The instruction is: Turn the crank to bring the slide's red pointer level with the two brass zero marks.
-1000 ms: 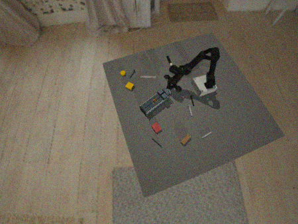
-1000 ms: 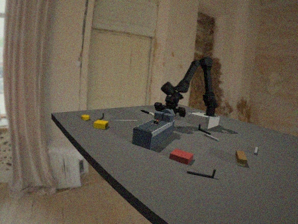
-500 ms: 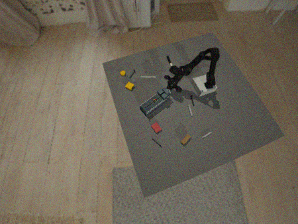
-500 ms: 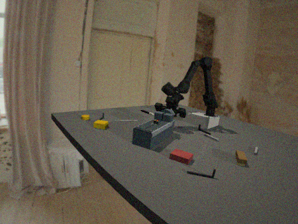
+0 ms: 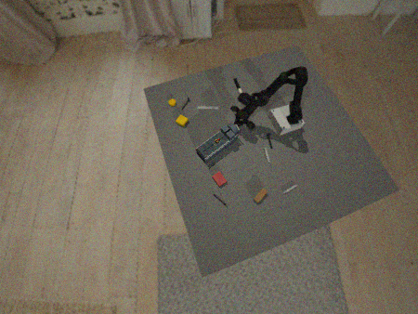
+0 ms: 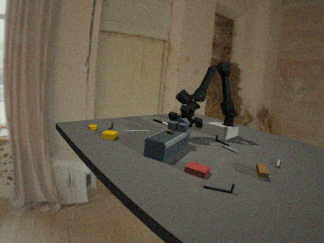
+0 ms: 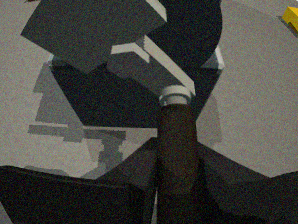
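The blue-grey machine [image 5: 211,150] [image 6: 155,148] is a long box on the table. Its red pointer [image 5: 218,139] and the brass marks show as a tiny red and yellow patch on top in the top and exterior views; I cannot tell whether they are level. In the wrist view a pale crank arm [image 7: 167,65] slants down to a pale collar and a dark brown handle [image 7: 177,135]. My gripper [image 5: 239,122] [image 6: 188,121] [image 7: 170,145] is at the machine's arm-side end, shut on the handle. The fingers hide the handle's lower part.
Near the machine lie a yellow block [image 5: 182,121] [image 6: 109,135], a smaller yellow piece [image 5: 172,102] [image 6: 93,127] and a red block [image 5: 219,179] [image 6: 197,170]. An orange-brown block [image 5: 260,195] [image 6: 262,171] and several thin black and white pieces lie farther off.
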Robot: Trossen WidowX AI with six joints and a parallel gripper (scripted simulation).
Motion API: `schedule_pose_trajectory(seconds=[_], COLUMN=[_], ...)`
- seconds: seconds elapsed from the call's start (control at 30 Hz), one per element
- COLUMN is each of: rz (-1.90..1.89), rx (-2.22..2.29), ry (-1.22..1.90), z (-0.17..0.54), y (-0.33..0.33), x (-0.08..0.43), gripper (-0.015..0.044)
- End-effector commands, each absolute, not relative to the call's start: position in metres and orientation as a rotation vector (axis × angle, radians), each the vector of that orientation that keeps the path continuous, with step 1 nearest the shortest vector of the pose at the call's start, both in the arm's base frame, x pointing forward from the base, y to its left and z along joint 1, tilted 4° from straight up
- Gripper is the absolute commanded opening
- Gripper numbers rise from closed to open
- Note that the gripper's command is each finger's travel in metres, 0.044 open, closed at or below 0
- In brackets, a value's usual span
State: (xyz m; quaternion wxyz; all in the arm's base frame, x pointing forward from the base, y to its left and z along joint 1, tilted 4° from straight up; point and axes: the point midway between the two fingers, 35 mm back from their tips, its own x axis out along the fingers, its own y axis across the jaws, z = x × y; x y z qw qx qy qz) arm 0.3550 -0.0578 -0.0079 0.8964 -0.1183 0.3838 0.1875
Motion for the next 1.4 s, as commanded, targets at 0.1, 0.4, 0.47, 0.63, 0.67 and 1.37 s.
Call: schedule_pose_trajectory(seconds=[0.1, 0.4, 0.47, 0.63, 0.67, 1.37], rz=[0.404, 0.404, 0.404, 0.405, 0.405, 0.405], rx=[-0.235, -0.235, -0.235, -0.235, -0.235, -0.235], ry=[0.812, 0.812, 0.812, 0.812, 0.812, 0.813], z=[-0.0147, -0.0152, -0.0153, -0.0155, -0.0156, -0.0163], y=[-0.0515, -0.0506, -0.0505, -0.0501, -0.05, -0.0484], x=[0.3519, 0.3515, 0.3514, 0.3512, 0.3511, 0.3504], gripper=[0.0, 0.0, 0.0, 0.0, 0.0, 0.0])
